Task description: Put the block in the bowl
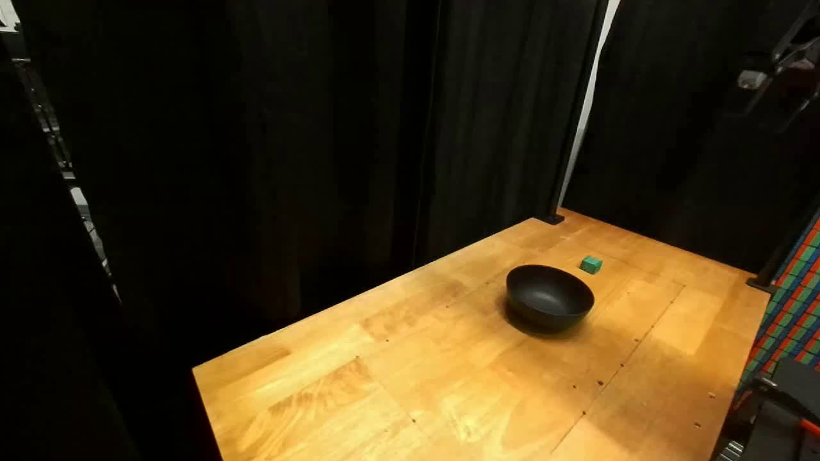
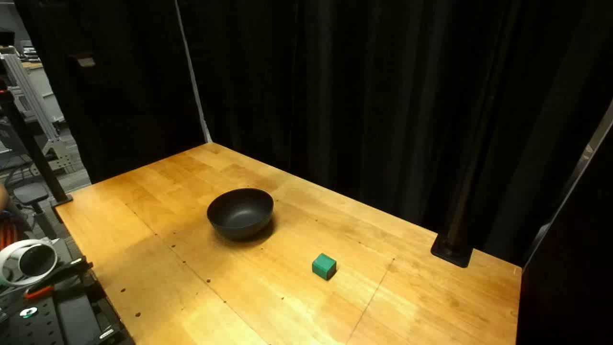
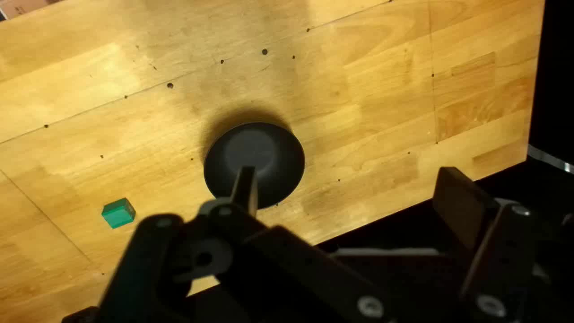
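Note:
The block [image 1: 590, 264] is a small green cube on the wooden table. It also shows in an exterior view [image 2: 324, 267] and at the lower left of the wrist view [image 3: 119, 213]. The bowl [image 1: 549, 298] is round and black and stands upright a short way from the block; nothing shows inside it. It also appears in an exterior view [image 2: 241, 214] and in the wrist view [image 3: 273, 154]. My gripper [image 3: 347, 179] is open and empty, high above the table. One finger overlaps the bowl in the wrist view. Dim metal parts at the upper right of an exterior view may be the gripper.
The wooden table [image 2: 158, 191] has black curtains [image 2: 373, 96] along its edges. Dark posts stand on the table, one with a square base [image 2: 451, 249], another at a corner [image 1: 551, 218]. Black equipment [image 2: 72, 306] with a white ring-shaped part [image 2: 9, 261] lies beside the table.

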Robot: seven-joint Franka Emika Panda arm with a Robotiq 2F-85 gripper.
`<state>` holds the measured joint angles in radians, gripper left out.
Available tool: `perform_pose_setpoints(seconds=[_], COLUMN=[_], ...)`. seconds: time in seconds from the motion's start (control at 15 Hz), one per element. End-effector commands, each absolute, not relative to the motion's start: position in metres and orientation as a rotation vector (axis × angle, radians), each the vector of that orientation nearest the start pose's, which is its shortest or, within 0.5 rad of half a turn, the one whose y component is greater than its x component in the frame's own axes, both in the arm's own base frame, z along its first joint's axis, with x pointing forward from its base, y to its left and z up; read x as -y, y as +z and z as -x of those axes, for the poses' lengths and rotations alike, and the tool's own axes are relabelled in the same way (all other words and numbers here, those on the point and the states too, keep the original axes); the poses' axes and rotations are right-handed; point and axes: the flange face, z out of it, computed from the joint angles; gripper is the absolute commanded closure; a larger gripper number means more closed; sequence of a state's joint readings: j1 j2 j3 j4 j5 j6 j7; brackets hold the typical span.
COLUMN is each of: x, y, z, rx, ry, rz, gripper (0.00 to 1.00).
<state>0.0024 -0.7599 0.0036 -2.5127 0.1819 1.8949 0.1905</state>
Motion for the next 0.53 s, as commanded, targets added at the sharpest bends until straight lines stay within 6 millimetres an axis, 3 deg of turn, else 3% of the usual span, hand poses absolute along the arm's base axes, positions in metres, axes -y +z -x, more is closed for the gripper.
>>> perform_pose_setpoints(seconds=[0.0,0.33,0.47], x=[-0.015,-0.015,-0.007], y=[0.542,0.549,0.526], z=[-0.338,-0.337,-0.365], rx=[-0.339,-0.336,-0.419], ry=[-0.193,-0.216,-0.284], rz=[2.928,2.925,2.930], gripper=[0.00,0.00,0.00])
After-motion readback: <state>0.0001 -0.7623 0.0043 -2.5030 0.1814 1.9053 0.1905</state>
